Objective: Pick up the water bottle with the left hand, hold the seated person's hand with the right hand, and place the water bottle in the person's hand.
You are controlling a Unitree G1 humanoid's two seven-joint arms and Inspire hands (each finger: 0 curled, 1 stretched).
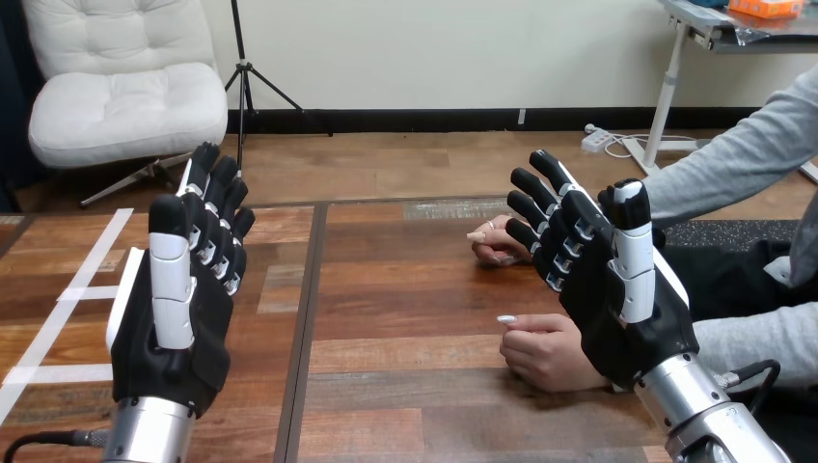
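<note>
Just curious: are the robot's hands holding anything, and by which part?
Nothing: the left hand and the right hand are both open and empty.

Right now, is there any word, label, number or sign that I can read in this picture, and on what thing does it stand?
None can be read.
The left hand, the right hand and the wooden table bear no print that I can see.
The white tape strips on the table are blank.
</note>
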